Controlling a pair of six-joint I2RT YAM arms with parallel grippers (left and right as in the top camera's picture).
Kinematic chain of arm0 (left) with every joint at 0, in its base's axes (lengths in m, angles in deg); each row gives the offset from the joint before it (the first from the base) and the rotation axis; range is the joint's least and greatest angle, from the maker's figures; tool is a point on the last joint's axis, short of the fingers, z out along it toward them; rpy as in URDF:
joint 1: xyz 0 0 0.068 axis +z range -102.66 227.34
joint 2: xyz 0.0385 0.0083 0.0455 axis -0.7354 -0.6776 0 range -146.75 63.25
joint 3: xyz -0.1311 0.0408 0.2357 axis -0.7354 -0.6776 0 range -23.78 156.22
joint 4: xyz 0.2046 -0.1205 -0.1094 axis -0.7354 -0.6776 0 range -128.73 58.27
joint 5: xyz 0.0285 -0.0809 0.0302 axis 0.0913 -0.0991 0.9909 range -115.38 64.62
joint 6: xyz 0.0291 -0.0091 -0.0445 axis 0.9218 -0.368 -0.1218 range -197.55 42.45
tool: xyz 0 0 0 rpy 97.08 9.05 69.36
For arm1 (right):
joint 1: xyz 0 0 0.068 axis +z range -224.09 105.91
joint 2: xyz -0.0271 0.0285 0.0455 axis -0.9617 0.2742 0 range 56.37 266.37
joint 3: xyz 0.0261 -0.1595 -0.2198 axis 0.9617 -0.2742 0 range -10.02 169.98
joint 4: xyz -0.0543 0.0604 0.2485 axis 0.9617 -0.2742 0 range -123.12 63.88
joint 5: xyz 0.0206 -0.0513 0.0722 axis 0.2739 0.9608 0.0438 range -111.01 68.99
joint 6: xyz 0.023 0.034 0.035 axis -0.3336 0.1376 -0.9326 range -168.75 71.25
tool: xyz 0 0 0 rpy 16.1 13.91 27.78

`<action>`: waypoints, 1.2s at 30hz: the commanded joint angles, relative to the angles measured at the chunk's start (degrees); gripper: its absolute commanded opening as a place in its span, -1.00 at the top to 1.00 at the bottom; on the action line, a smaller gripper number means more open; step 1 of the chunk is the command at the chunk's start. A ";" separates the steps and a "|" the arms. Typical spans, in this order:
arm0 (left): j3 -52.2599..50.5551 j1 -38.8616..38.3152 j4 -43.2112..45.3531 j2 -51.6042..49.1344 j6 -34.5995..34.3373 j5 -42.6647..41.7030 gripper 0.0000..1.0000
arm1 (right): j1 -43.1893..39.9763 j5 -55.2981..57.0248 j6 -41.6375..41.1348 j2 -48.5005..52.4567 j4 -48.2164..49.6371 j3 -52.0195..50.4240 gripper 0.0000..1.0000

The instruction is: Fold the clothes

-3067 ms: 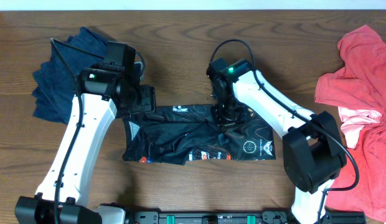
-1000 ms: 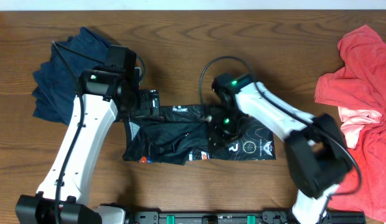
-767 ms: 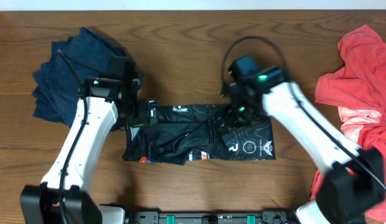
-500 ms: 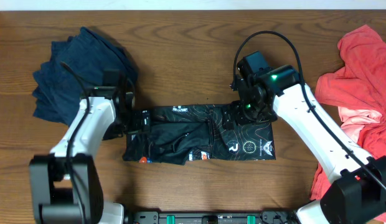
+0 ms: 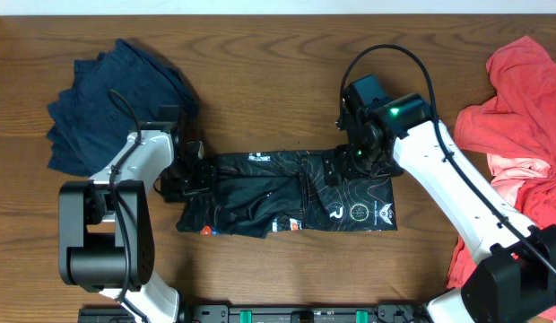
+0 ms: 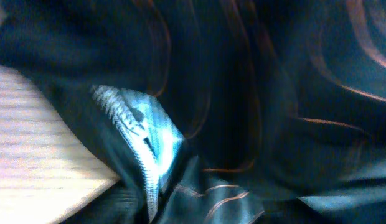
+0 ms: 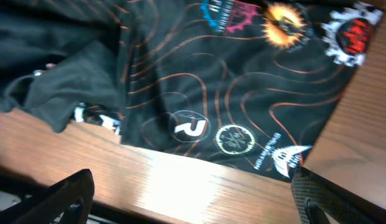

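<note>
A black garment with orange contour lines and logos [image 5: 287, 193] lies flattened across the table's middle. My left gripper [image 5: 195, 175] is low at its left edge. The left wrist view is filled by blurred black cloth [image 6: 255, 93] with a pale blue patch [image 6: 140, 134], and blurred dark fingertips show at the bottom edge. My right gripper [image 5: 343, 166] hovers over the garment's upper right part. In the right wrist view its fingertips [image 7: 62, 199] stand wide apart, open, with bare wood between them and the printed cloth [image 7: 243, 81] just beyond.
A crumpled navy garment [image 5: 108, 99] lies at the back left, close behind the left arm. A red and pink garment [image 5: 520, 135] is heaped along the right edge. Brown wooden table [image 5: 260, 63] surrounds the black garment.
The left arm has swung down and toward the front, bringing its gripper to the black garment's left edge. The right gripper rose over the garment, shifted slightly to the right and opened.
</note>
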State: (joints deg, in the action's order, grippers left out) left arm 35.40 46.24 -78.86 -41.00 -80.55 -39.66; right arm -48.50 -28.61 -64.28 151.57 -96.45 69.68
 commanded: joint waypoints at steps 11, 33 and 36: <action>7.65 3.80 -8.15 -2.38 -0.74 -2.67 0.88 | -6.71 14.12 -3.04 0.17 -2.19 0.33 -0.99; 15.30 -7.61 -15.67 20.74 -5.25 -6.03 0.88 | -16.63 15.69 -1.11 0.17 -2.89 0.33 -0.99; 15.02 -15.63 -14.01 19.41 -6.91 -6.03 0.87 | -16.63 15.65 -1.11 0.17 -3.02 0.33 -0.99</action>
State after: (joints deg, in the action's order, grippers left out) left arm 49.54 36.82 -93.72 -20.65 -84.62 -43.92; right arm -64.92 -13.18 -66.10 151.57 -99.42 69.68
